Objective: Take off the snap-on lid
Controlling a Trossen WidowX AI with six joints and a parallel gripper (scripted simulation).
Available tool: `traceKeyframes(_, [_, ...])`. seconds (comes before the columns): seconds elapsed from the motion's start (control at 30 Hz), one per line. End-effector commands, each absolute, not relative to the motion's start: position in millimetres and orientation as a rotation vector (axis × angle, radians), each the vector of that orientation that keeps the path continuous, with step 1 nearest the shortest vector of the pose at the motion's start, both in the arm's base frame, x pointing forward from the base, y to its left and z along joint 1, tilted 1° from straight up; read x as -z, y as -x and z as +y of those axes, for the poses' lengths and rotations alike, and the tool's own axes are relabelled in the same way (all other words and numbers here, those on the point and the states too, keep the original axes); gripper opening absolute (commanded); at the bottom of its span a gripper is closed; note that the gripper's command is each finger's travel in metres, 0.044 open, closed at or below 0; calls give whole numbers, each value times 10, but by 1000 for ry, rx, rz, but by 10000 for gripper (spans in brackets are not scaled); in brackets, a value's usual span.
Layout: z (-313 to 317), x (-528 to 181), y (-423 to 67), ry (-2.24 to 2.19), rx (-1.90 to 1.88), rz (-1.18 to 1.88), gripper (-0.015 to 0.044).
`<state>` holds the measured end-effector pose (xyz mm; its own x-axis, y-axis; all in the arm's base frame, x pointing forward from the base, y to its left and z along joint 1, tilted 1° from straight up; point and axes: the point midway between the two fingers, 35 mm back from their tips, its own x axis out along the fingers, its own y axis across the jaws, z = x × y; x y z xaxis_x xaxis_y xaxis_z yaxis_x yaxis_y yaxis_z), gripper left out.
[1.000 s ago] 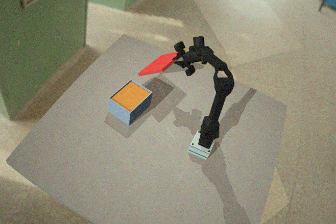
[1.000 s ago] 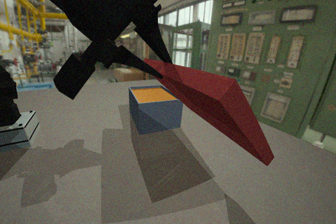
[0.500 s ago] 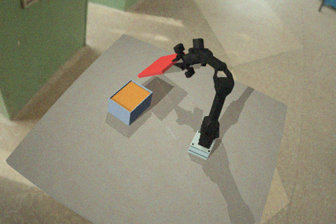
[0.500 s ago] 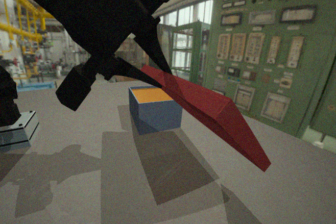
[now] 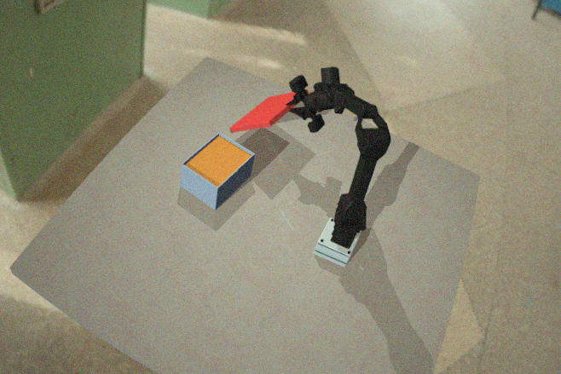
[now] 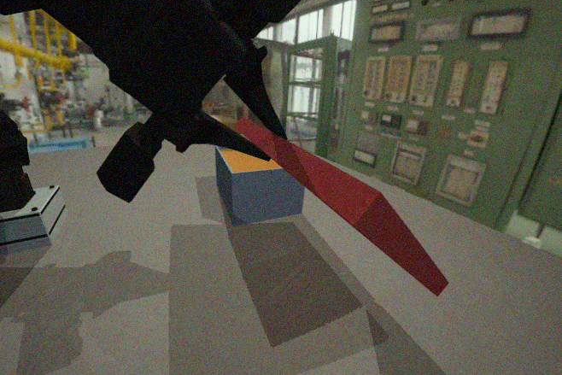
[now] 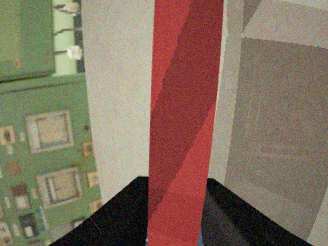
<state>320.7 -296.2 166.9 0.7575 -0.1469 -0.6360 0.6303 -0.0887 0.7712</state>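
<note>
The red lid [image 5: 264, 112] [image 6: 336, 179] [image 7: 185, 100] is off the box and in the air, tilted steeply, its far end lower than the end near the fingers in the exterior view. My gripper [image 5: 292, 106] [image 6: 278, 148] [image 7: 174, 188] is shut on one edge of the lid, with a fingertip on each side of it. The storage box [image 5: 198, 184] [image 6: 267, 196] is blue, stands upright on the table and is open at the top, with an orange surface [image 5: 220, 158] [image 6: 247, 161] inside. In the top view the lid hangs behind and right of the box, apart from it.
The grey table [image 5: 135, 270] [image 6: 136, 207] bears the box and the arm's pale base [image 5: 332, 251] [image 6: 32, 225]. Shadows of the lid and arm fall beside the box. The table's far edge lies behind the lid in the top view. Green cabinets stand beyond the table.
</note>
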Motion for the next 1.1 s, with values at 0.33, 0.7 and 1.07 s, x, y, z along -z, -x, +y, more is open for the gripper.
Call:
traceKeyframes(0.33, [-2954, -1554, -3214, -1529, 666, 410, 0])
traceKeyframes(0.7, [-2956, -1465, -3214, -1529, 666, 410, 0])
traceKeyframes(1.07, [-2958, -1377, -3215, -1529, 666, 410, 0])
